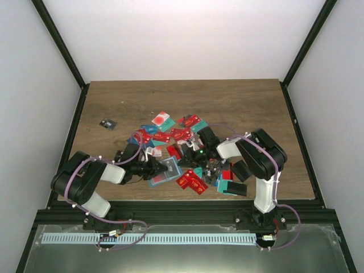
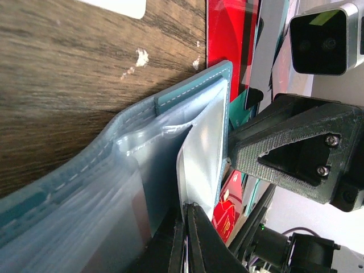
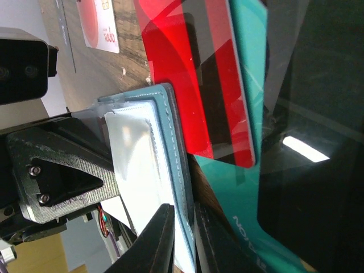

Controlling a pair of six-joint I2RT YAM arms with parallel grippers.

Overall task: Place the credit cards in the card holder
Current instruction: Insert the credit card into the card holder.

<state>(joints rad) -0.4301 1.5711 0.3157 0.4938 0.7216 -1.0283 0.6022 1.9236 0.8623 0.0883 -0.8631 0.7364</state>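
The wallet (image 1: 164,172) lies on the worktop (image 1: 131,102), at seven o'clock of the heaped cards (image 1: 183,135). The left pincer (image 2: 187,239) is clamped on its clear inner sleeve. The right pincer (image 3: 183,224) nips the teal cover, probably to spread a pocket open.

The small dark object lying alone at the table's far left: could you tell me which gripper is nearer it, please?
Left. The left gripper holds the card holder from the left, closer to the dark object; the right gripper holds it from the opposite side, farther right.
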